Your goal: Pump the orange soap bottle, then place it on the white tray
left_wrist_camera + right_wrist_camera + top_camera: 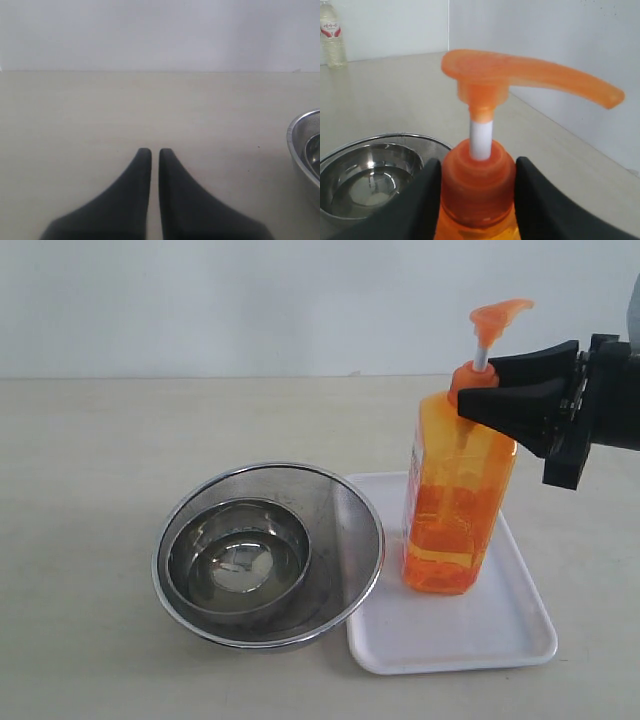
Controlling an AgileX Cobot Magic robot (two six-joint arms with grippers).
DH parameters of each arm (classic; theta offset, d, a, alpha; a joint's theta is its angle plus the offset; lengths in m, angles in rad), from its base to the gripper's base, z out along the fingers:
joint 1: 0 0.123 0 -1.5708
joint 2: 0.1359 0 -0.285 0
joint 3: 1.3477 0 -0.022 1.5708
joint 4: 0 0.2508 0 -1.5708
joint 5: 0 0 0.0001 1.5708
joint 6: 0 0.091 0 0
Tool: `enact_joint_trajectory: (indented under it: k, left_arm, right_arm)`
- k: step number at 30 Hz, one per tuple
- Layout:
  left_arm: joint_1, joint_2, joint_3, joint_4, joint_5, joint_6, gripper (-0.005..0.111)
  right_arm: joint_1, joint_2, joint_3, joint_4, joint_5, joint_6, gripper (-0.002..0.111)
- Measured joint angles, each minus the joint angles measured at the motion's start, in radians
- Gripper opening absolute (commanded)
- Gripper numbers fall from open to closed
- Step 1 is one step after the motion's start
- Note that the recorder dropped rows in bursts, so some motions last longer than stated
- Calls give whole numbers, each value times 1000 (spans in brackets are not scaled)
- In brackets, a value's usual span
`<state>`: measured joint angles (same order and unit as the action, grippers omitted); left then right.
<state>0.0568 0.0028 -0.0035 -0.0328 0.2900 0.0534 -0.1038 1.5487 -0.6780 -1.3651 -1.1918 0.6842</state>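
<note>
Bottle (458, 510): upright on tray (500, 640), base near its middle, a touch toward 12 o'clock; whether it bears its full weight there cannot be told.
Right gripper (475, 383): reaches in from 3 o'clock, closed on the bottle's collar (477, 175) just under the stem (481, 137), one finger pressed to each side.
Left gripper (155, 152): fingers almost together with only a slit between, holding nothing, over bare table (75, 110).
Step, as I judge: setting down and letting go. The pump head (500, 315) stands raised.
Doing it well: make sure the base sits flat, spread both fingers evenly, then back out level toward 3 o'clock. Rising would likely catch the spout overhead, and a one-sided drag could tip so tall a bottle.
Bottle make: translucent orange plastic, flat-sided, glossy; stepped round collar, white stem, long curved spout.
Tray make: smooth white plastic, rectangular, rounded corners, low rim.
Bowls (345, 510): two polished steel rounds, small nested in large, at the bottle's 9 o'clock — the large rim overlaps the tray's edge.
</note>
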Motion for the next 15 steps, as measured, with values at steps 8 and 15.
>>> enact_joint_trajectory:
  k: [8, 15]
  left_arm:
    - [0, 0, 0, 0, 0, 0, 5]
    - [0, 0, 0, 0, 0, 0, 5]
  right_arm:
    - [0, 0, -1, 12, 2, 35, 6]
    - [0, 0, -1, 10, -3, 39, 56]
